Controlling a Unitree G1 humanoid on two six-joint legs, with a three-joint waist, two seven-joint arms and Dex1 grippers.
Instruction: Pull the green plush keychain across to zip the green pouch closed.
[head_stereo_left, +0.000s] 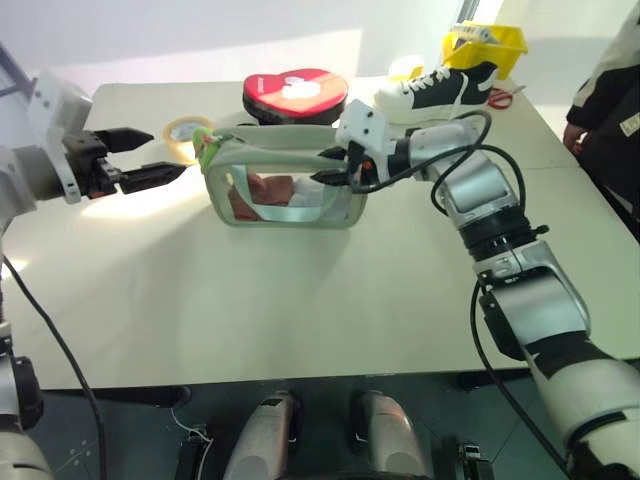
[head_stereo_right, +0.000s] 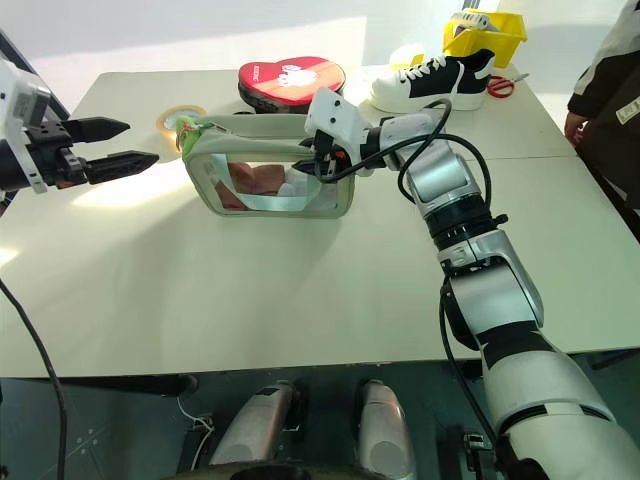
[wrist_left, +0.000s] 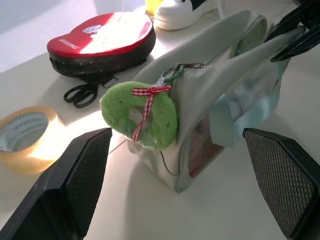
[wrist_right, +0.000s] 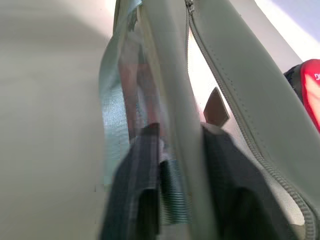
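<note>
Two grippers, one pouch, one charm; entry as follows

1. Green pouch (head_stereo_left: 285, 185): stands upright on its long edge on the worktop (head_stereo_left: 300, 300), clear window toward the robot, zip edge on top and unclosed. Judged: held this way so the zip track faces up and stays taut for the pull

2. Right gripper (head_stereo_left: 335, 172): closing on the pouch's top edge near the end at the robot's right, the fabric edge between its black fingers (wrist_right: 137, 200). Judged purpose: an anchor, so the pouch does not slide when the slider is drawn toward this end

3. Green plush keychain (wrist_left: 142, 115): fuzzy lime ring with a red-checked ribbon, hanging from the zip pull at the pouch's opposite top corner, the robot's left end. Judged: zip not yet travelled

4. Left gripper (head_stereo_left: 150, 155): jaws spread wide, holding nothing, pointing toward the pouch. Keychain lies at about 3 o'clock from its tips in the head view, near but apart; in the left wrist view the charm sits between and beyond the two fingers (wrist_left: 75, 175)

5. Bystanders on worktop: yellow tape roll (head_stereo_left: 185, 130) at 11 o'clock from the keychain, red heart-shaped box (head_stereo_left: 295, 92) at 12 o'clock from the pouch, black scissors (wrist_left: 82, 93) beside that box, sneaker (head_stereo_left: 440, 90) at 2 o'clock. None touch the pouch
</note>
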